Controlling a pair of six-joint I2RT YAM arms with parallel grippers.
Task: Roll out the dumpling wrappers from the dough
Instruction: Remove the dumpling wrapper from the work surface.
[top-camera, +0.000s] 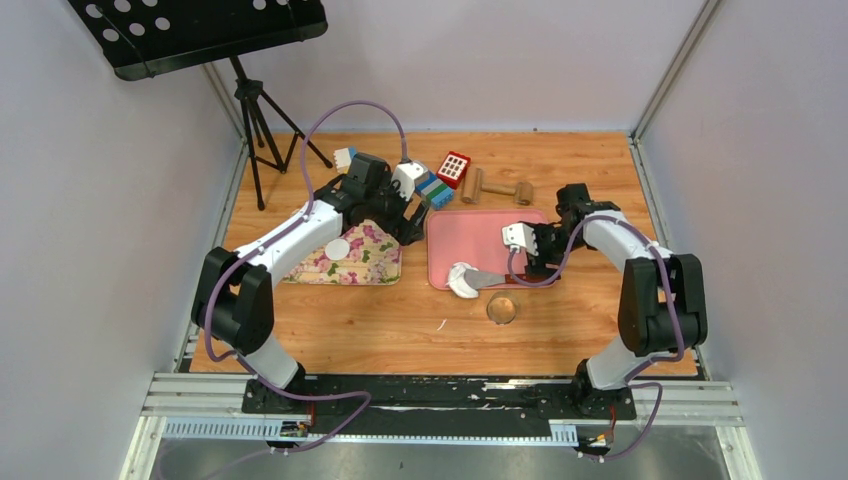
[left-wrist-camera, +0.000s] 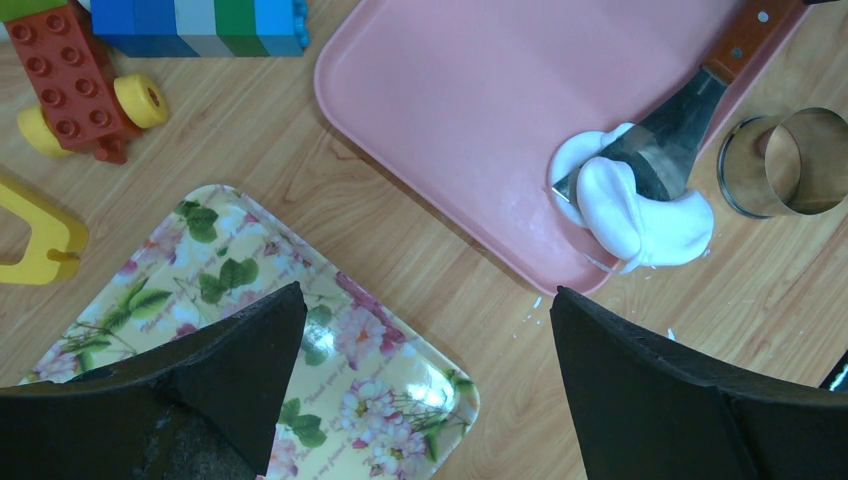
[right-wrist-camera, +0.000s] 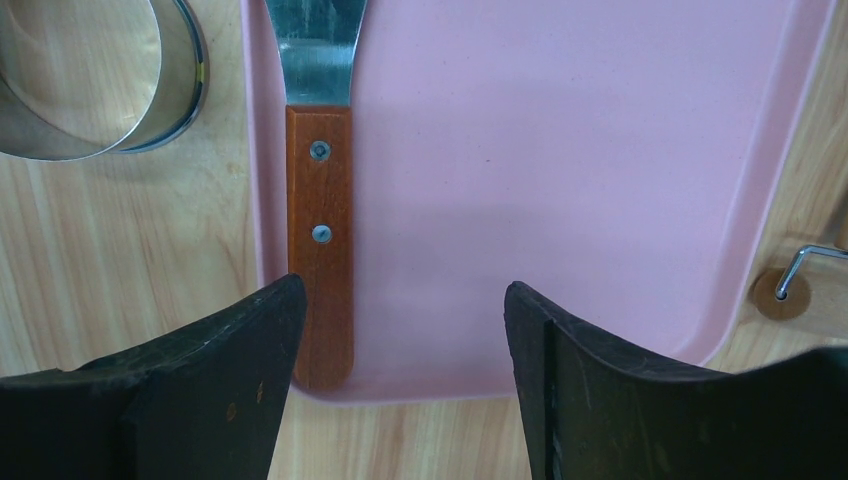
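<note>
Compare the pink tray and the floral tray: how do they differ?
Colour: the pink tray is plain, while the floral tray has a flower print. Load: the pink tray carries a wooden-handled spatula with the dough lumped over its near edge, while the floral tray holds one round white dumpling wrapper. Both are rounded-corner trays lying flat, side by side, on the wooden table.

On the table (top-camera: 380, 320), the left tray (top-camera: 370, 265) lies just beside the middle tray (top-camera: 470, 235). One dumpling wrapper (top-camera: 337, 248) lies on the left tray. The dough (top-camera: 462, 283) sits at the middle tray's near left corner, and the spatula (top-camera: 492, 277) touches it. The metal ring (top-camera: 501, 309) stands before this tray, the rolling pin (top-camera: 495, 187) behind.
</note>
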